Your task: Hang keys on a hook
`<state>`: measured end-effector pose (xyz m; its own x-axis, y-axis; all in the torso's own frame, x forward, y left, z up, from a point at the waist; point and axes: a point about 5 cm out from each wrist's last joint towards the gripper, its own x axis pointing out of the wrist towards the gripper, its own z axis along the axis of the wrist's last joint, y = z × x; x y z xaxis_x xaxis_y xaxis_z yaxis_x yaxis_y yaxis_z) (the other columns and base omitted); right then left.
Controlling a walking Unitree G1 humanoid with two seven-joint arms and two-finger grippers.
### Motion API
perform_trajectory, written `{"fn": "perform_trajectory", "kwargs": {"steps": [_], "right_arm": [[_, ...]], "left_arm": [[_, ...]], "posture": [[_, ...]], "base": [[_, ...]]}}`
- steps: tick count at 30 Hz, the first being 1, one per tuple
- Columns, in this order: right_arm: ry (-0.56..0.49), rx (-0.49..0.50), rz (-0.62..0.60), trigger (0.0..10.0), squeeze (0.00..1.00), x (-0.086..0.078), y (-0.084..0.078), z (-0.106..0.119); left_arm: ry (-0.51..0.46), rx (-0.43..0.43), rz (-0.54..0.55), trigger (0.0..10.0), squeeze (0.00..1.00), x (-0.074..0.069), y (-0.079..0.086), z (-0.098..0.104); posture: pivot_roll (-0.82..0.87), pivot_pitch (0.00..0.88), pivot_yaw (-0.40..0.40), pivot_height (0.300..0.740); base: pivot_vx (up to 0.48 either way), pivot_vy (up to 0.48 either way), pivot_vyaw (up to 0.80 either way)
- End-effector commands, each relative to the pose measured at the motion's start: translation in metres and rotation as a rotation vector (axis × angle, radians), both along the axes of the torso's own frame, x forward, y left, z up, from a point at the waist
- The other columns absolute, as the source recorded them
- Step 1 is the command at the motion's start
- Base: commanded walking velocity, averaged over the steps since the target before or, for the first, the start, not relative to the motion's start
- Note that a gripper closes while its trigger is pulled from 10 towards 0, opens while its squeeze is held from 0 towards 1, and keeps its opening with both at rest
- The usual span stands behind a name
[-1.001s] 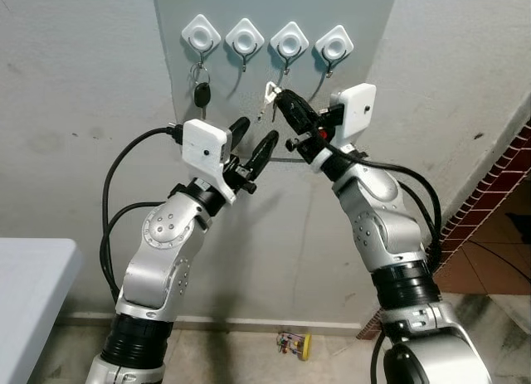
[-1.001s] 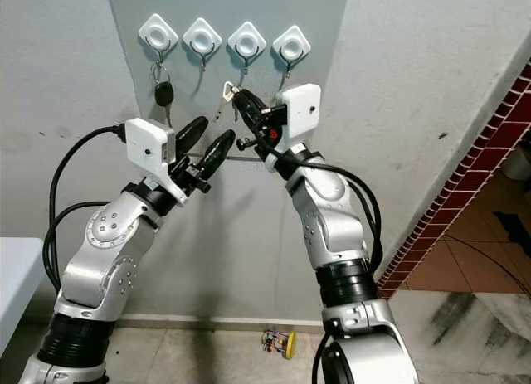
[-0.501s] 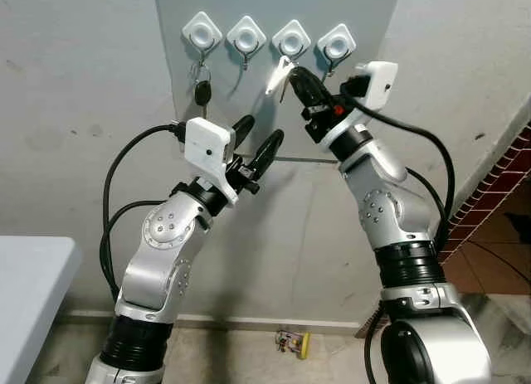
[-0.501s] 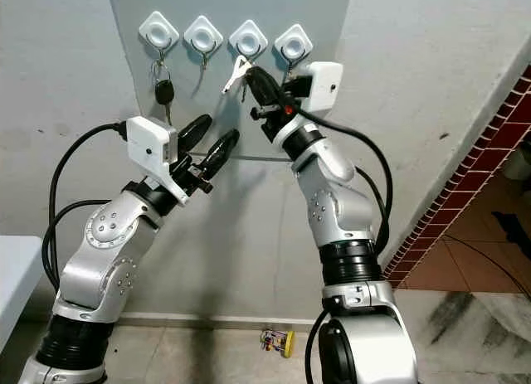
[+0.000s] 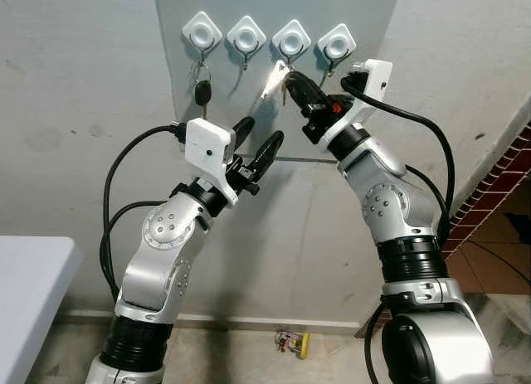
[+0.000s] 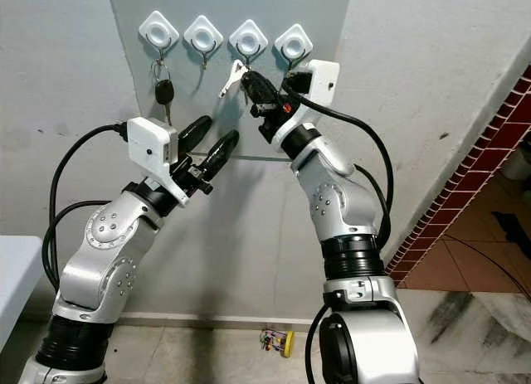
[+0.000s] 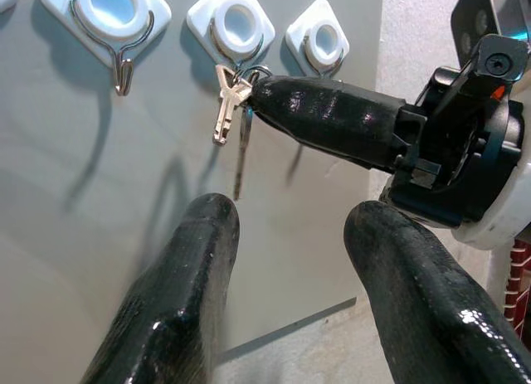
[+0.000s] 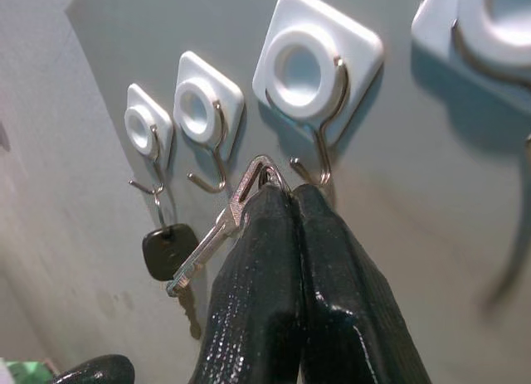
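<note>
- On the far left of your head view you can see the corner of a pale desk (image 5: 29, 284).
- High on the grey wall are four white hooks in a row. The first hook (image 5: 201, 34) has a black car key (image 5: 202, 92) hanging from it.
- Your left tool (image 5: 259, 143) is held up below the hooks, well under the second hook (image 5: 246, 38). Its two black fingers are spread apart and hold nothing.
- The left wrist view looks past those two fingers (image 7: 178, 309) and shows the keys from below: a silver key (image 7: 222, 110) and a thinner, darker one hanging down beside it.
- Your right tool (image 5: 289, 74) is up at the wall, just under the third hook (image 5: 291, 39). Its fingers are pressed tight together on the ring of the keys (image 5: 273, 79).
- The silver key sticks out to the left of the fingertips, tilted.
- The right wrist view shows something the head views do not: the key ring (image 8: 260, 172) sits just beside the metal tip of the third hook (image 8: 319, 110). You cannot tell from here if the ring is over the tip or only next to it.
- The fourth hook (image 5: 336, 42) is right of the tool, with nothing on it.
- On the floor by the wall lies a small yellow thing (image 5: 292, 342), too small to tell what it is.
- On the far right is a strip of red brick (image 5: 489, 193).
</note>
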<state>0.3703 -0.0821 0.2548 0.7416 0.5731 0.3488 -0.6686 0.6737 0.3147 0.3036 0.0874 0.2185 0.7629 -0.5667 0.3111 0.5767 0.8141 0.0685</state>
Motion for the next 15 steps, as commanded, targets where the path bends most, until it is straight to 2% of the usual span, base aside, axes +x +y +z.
{"fn": "perform_trajectory", "kwargs": {"steps": [1,15], "right_arm": [[-0.007,0.003,0.007,10.0,0.0,0.0007,-0.0006,0.0052],[0.05,0.065,0.007,10.0,0.0,0.0047,-0.0058,0.0099]], "left_arm": [[-0.019,0.007,0.0,10.0,0.0,-0.0023,-0.001,0.0047],[-0.019,0.005,0.006,10.0,0.0,-0.0025,-0.0006,0.005]], "posture": [[-0.09,0.005,-0.058,0.74],[-0.09,0.012,-0.06,0.74]], "base": [[0.0,0.0,0.0],[0.0,0.0,0.0]]}}
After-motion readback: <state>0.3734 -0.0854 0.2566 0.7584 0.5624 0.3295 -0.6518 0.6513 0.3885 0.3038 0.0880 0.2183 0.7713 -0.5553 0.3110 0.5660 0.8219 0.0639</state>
